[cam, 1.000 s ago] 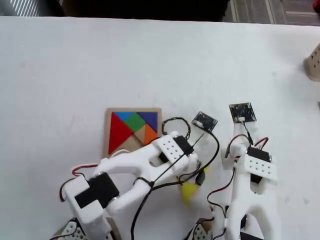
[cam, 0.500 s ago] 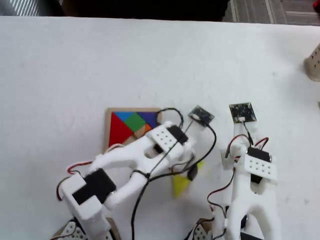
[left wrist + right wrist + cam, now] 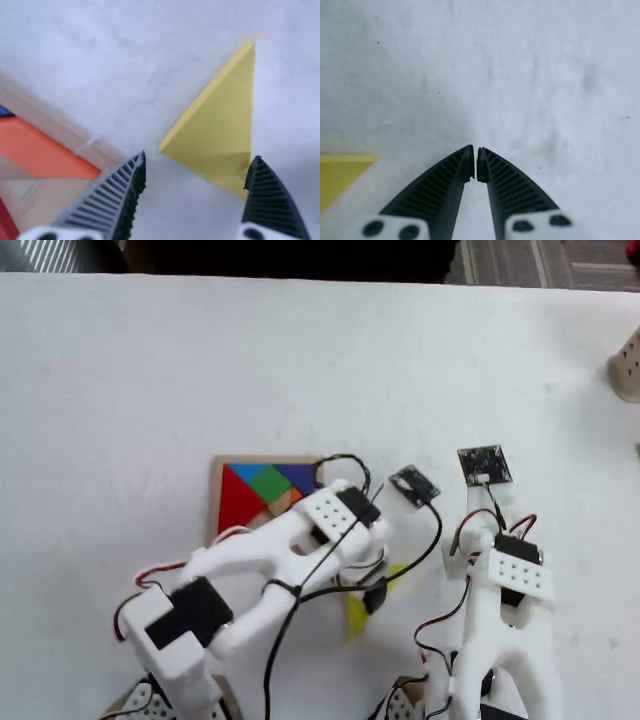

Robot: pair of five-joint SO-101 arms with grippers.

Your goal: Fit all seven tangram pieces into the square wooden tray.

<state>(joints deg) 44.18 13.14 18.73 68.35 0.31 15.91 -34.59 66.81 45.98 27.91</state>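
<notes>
The square wooden tray [image 3: 216,490] lies left of centre, holding red [image 3: 238,502], green [image 3: 270,481], blue [image 3: 300,476] and orange [image 3: 291,502] pieces; my left arm covers its near part. The yellow triangle [image 3: 357,612] lies flat on the table, just right of the tray's near corner. In the left wrist view my left gripper [image 3: 197,162] stands open with one corner of the yellow triangle [image 3: 220,130] between its fingers, and the tray's rim [image 3: 60,135] and orange piece [image 3: 45,150] beside it. My right gripper [image 3: 475,165] is shut on nothing, low over bare table, with the yellow triangle [image 3: 337,175] off to one side.
My right arm [image 3: 505,585] stands just right of the yellow triangle. A beige perforated object [image 3: 628,365] sits at the table's far right edge. The white table top [image 3: 300,360] stretches wide behind the tray.
My left arm has swung left toward the tray, and the yellow triangle has shifted left with it. The right arm has kept still.
</notes>
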